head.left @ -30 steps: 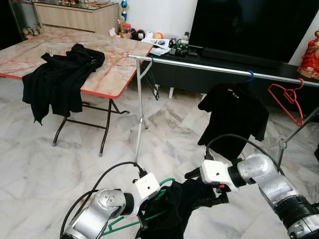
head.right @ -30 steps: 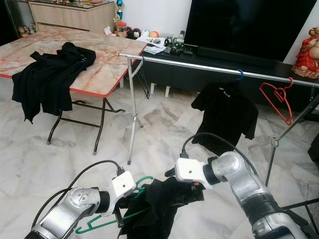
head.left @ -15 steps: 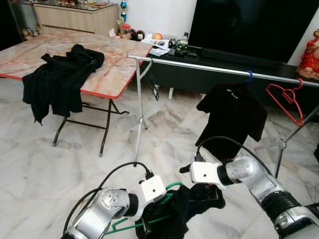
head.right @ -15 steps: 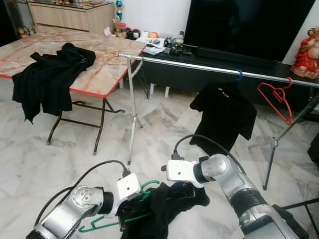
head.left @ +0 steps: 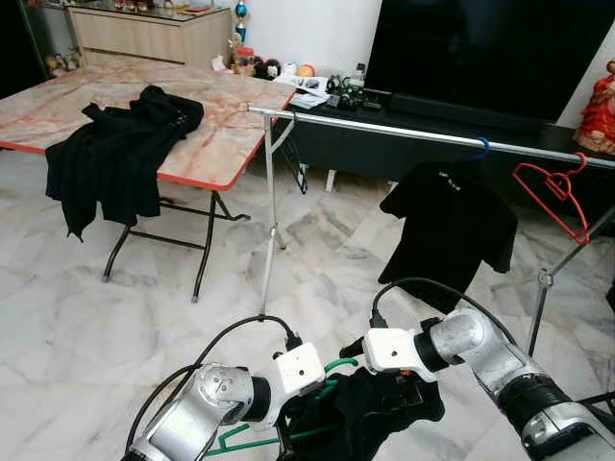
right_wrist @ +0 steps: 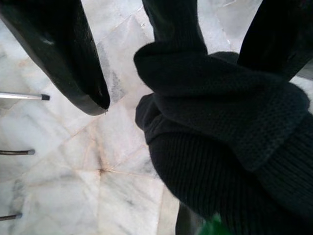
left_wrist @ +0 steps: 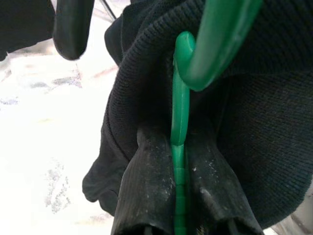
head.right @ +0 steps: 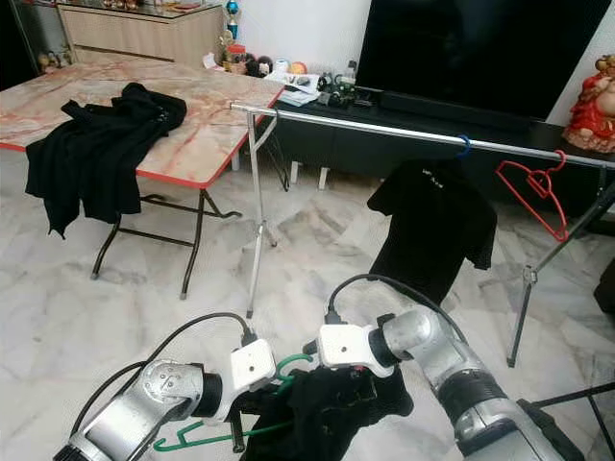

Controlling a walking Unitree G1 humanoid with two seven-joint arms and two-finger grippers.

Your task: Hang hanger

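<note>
A green hanger with a black garment bunched over it hangs low over the floor in front of me. My left gripper is shut on the hanger's green stem, with the garment draped around its fingers. My right gripper is close beside it on the right; its fingers stand apart, open, with a fold of the garment between them. Farther ahead a silver clothes rail runs across the room, carrying a black T-shirt on a blue hanger and a bare red hanger.
A folding table at the left holds a heap of black clothes. Behind the rail are a dark TV cabinet and a big TV. The rail's stand legs rest on the marble floor ahead.
My right gripper has moved left and down, closer to the left gripper, into the garment. The garment is now bunched up tighter between the two grippers.
</note>
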